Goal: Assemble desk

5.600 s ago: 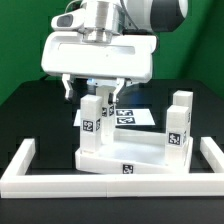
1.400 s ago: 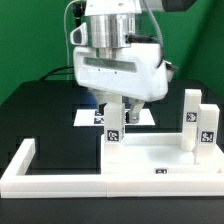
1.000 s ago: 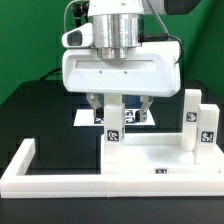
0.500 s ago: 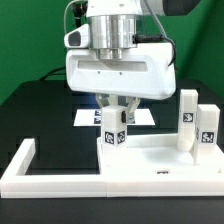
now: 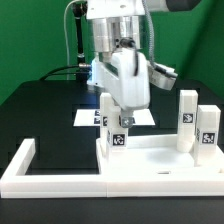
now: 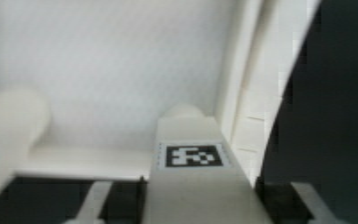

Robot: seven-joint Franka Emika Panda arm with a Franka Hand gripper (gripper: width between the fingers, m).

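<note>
One leg (image 5: pixel 117 128) sits gripped in the hand (image 5: pixel 118 122), one fingertip visible at its right side.

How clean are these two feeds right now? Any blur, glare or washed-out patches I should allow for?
Exterior view: the gripper and wrist are motion-smeared, while the tabletop and standing legs stay sharp; white parts glare against the black table. Wrist view: soft overall, the held leg tag blurred, white surfaces washed out, finger pads hazy.
</note>
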